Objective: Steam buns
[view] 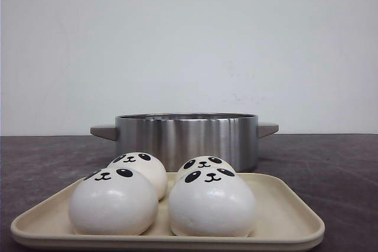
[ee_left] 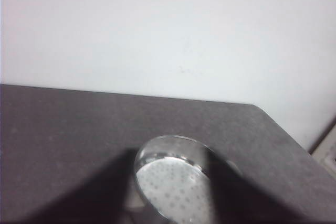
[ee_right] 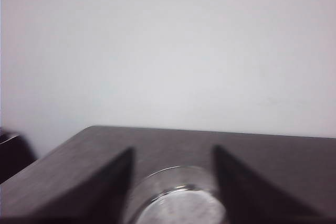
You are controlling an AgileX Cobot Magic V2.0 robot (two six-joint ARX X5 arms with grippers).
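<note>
Four panda-face buns (view: 162, 196) sit on a cream tray (view: 289, 219) at the near table edge, two in front, two behind, touching each other. Behind the tray stands a steel pot (view: 186, 137) with side handles; its inside is hidden in the front view. Wrist views show a perforated steamer plate inside the pot, no buns on it. Left gripper (ee_left: 170, 187) and right gripper (ee_right: 173, 182) both hover over the pot, jaws spread wide, holding nothing. Dark table (view: 342, 163).

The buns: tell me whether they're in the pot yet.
Not yet. All four buns sit on the beige tray, in front of the steel pot.
</note>
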